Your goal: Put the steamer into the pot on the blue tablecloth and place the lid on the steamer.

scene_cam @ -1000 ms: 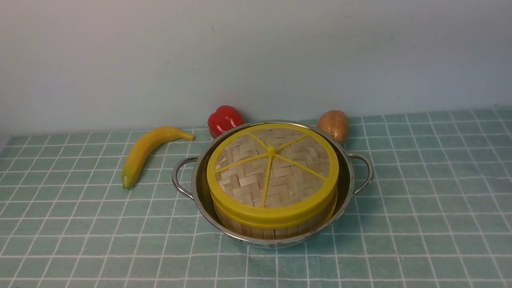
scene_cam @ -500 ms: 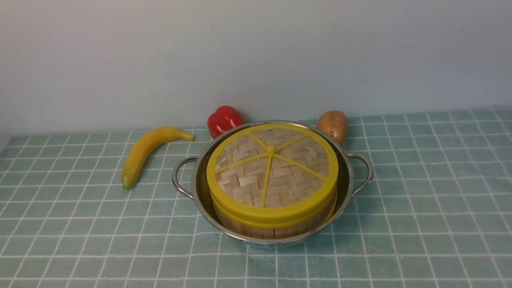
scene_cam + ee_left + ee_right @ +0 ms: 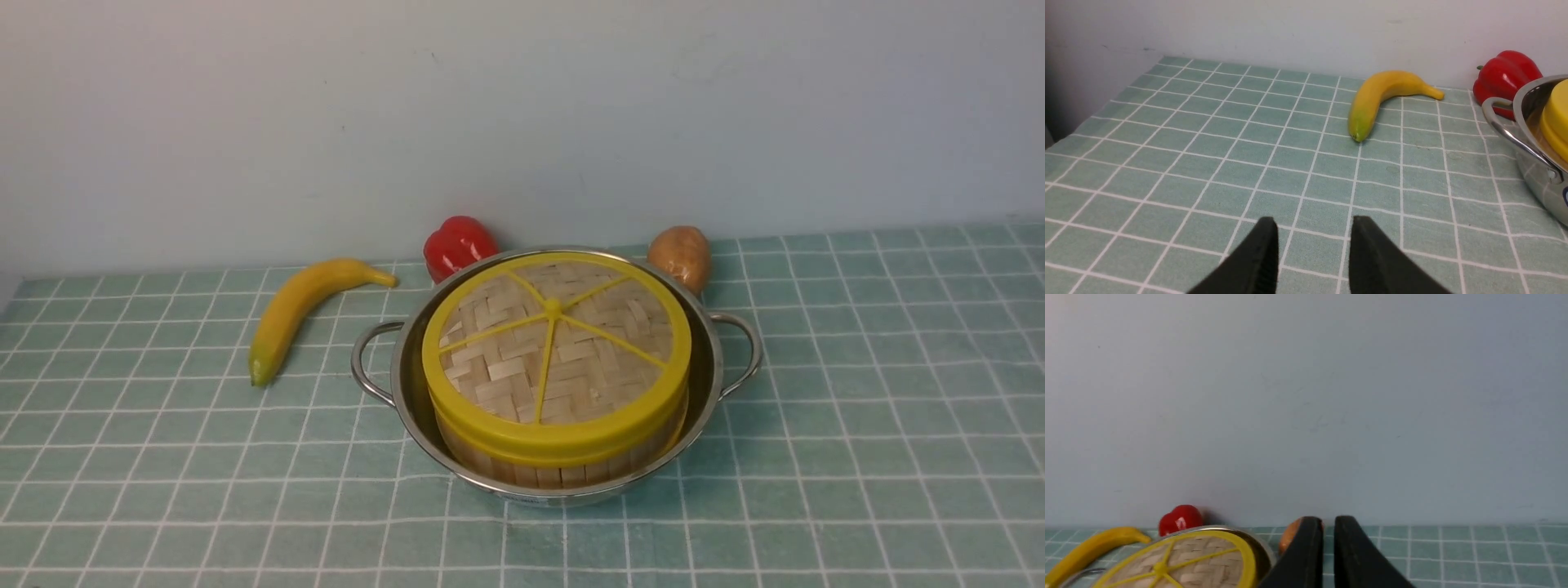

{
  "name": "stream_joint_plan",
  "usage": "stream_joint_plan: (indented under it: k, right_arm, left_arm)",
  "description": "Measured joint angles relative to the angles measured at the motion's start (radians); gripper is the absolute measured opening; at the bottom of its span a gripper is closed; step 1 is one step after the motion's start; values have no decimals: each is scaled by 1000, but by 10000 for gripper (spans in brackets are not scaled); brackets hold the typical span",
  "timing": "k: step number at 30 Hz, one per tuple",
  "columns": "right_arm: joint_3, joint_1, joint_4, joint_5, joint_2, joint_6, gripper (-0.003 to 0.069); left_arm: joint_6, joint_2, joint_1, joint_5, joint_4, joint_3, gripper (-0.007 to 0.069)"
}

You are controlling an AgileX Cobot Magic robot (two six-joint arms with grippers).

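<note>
Lid on, steamer in pot: only a clean finish remains

The steamer [image 3: 563, 476] sits inside the pot [image 3: 571, 493], its pale side showing below the lid [image 3: 522, 371], which covers it and looks nearly level all round. The pot stands on the blue cloth [image 3: 326, 523], both handles free. A banana [image 3: 287, 314] lies off to the left; a red pepper [image 3: 460, 247] and a brown, roundish item [image 3: 681, 256] are just behind the pot.

The left pincer [image 3: 1314, 241] is spread, with nothing between its tips, and is well apart from the pot. The right pincer [image 3: 1329, 535] has its tips a little apart, also with nothing between them.

The job looks done, so the step in hand is probably settling both arms at rest. Doing it well means leaving the stack alone: draw each arm back clear of the handles and rim, slowly, without sweeping over the knob. A snagged handle could drag the pot and jog the lid. Should the lid prove badly seated, a light, even press near its middle would serve better than a push at one edge.
</note>
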Motion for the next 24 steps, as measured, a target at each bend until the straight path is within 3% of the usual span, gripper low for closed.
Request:
stream_joint_plan:
  k: [4, 10, 24]
  right_arm:
    - [276, -53, 0, -87, -289, -81, 95]
    - [509, -67, 22, -69, -414, -85, 127]
    - [592, -88, -89, -40, -414, -97, 194]
  left_arm:
    - [0, 0, 0, 0, 0, 0, 243]
    - [0, 3, 0, -1, 0, 1, 243]
    - [0, 5, 0, -2, 0, 1, 243]
